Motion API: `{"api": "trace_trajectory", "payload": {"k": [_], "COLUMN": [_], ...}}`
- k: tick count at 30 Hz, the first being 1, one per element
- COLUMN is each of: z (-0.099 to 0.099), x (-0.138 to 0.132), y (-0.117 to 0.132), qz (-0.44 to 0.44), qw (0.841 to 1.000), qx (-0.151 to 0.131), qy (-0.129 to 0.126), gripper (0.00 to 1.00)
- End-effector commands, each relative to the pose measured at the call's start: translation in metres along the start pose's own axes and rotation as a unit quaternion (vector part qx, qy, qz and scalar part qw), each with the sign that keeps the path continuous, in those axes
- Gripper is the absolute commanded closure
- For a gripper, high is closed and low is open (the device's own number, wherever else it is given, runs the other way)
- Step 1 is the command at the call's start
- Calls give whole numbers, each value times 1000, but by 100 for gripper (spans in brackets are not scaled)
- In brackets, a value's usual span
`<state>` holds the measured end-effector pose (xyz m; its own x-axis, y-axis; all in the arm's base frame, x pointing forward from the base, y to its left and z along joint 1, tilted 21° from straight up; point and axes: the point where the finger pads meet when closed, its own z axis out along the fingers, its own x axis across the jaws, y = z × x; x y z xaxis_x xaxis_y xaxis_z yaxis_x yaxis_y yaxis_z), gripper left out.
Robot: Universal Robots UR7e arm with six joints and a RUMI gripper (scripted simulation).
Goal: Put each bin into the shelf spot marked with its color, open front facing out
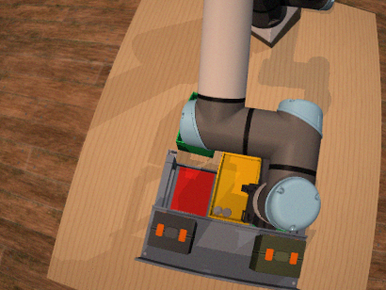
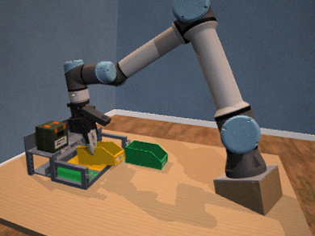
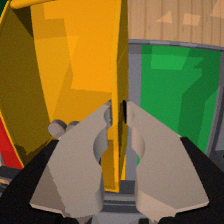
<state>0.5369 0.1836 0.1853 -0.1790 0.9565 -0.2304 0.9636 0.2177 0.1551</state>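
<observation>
The yellow bin point(image 1: 237, 176) point(image 2: 108, 154) point(image 3: 92, 60) is over the middle of the shelf, above the yellow mark point(image 2: 96, 167); its front end reaches out past the shelf's front. My gripper point(image 2: 92, 152) point(image 3: 119, 101) is shut on its side wall, on the green mark's side. Grey round parts point(image 1: 222, 211) point(image 3: 57, 128) lie inside near its back. The red mark point(image 1: 193, 190) and the green mark point(image 2: 69, 174) point(image 3: 162, 105) lie bare on either side. A green bin point(image 1: 197, 150) point(image 2: 145, 156) stands on the table before the shelf, partly hidden by the arm in the top view.
The raised grey board point(image 1: 221, 242) crosses the shelf's back, close to the yellow bin's rear end. It carries a dark box point(image 1: 171, 242) and an olive box point(image 1: 279, 265) point(image 2: 51, 140). The shelf's front lip point(image 3: 175, 44) runs low before the marks.
</observation>
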Motion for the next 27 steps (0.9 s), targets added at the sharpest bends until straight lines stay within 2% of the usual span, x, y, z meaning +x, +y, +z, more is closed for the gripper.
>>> {"api": "trace_trajectory", "payload": {"k": [1,27], "z": [-1,1], "x": [0,0], "y": [0,0], "qz": [0,1], "qw": [1000,1000], "qx": [-1,-17], "qy": [0,0], "gripper": [100,100]}}
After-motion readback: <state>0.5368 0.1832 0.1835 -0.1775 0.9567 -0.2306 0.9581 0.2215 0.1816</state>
